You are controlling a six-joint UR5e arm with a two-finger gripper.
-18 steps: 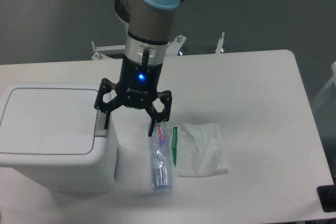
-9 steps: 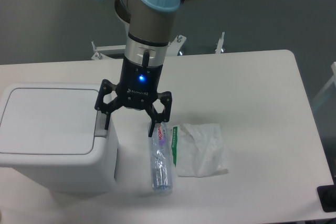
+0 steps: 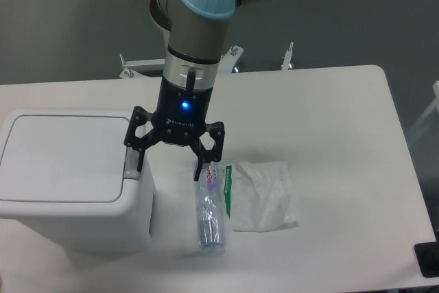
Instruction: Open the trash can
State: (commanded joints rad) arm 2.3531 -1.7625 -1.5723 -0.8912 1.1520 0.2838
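Nearest on the left, the large white boxy plastic trash can (image 3: 68, 183) is seen shut. Its grey push tab (image 3: 129, 164) should be pressed squarely by the wide-spread black two-finger gripper (image 3: 170, 162) poised just above it.

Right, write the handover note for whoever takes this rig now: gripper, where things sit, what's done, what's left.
Gripper: open, empty, above the right edge of the trash can, one finger at the grey push tab; contact cannot be told.
Trash can: left side of the table, lid flat and shut.
Bottle and wrapper lie right of the can, not part of the job.
Done: gripper positioned near the tab.
Left: probably press the tab and get the lid open.
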